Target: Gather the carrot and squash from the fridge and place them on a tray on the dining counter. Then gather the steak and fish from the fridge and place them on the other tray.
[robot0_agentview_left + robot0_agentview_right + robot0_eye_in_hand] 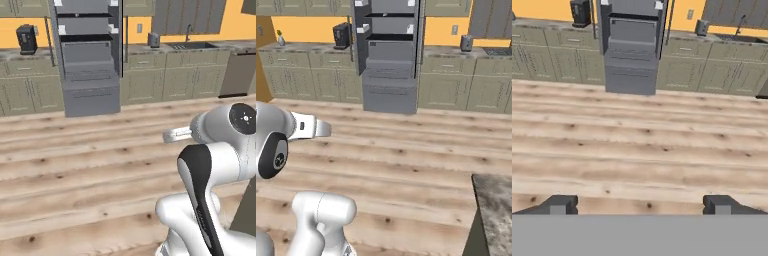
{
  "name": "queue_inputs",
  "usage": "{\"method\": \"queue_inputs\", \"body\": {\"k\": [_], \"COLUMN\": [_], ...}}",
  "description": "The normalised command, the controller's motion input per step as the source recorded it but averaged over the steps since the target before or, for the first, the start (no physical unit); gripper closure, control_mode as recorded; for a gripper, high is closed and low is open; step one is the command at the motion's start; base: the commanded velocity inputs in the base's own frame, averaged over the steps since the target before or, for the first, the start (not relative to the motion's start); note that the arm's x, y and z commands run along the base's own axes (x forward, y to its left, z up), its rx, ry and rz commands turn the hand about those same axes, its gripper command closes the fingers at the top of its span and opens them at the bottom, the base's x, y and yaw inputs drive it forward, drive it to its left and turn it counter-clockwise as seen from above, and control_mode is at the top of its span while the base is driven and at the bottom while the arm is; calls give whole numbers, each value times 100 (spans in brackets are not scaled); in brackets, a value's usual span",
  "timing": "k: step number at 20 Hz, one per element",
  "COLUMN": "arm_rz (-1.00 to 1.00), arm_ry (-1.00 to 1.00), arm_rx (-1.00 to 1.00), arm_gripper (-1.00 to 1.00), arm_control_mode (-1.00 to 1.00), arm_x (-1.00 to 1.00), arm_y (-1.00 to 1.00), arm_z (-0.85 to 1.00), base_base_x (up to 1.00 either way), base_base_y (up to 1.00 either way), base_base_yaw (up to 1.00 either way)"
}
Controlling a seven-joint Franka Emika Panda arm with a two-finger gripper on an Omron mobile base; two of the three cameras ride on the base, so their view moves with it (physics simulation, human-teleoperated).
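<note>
Fridge (pixel 632 45) at 12 o'clock across wood floor (pixel 637 145), doors open, well apart from robot. Gripper (pixel 639 205) spread wide, empty. Carrot, squash, steak, fish too small to tell on shelves. Counter corner (pixel 496 200) at 4 o'clock; trays out of sight. Judged: nothing gathered yet, all four fetches left.

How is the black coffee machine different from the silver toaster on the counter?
The black coffee machine is dark and tall; the small silver toaster is pale grey and squat. The coffee machine stands left of the open grey fridge; the toaster stands to its right, nearer the sink. Both sit on the grey counter against the yellow wall.
</note>
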Motion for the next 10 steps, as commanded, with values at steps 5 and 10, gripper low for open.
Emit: {"method": "queue_inputs", "body": {"k": [5,10], "arm_rz": [0,0], "arm_ry": [0,0], "arm_rx": [0,0], "arm_gripper": [-100,-100], "arm_control_mode": [100,100], "arm_x": [0,0], "arm_y": [0,0], "arm_z": [0,0], "base_base_x": [100,100], "base_base_y": [0,0], "base_base_yaw": [13,11]}}
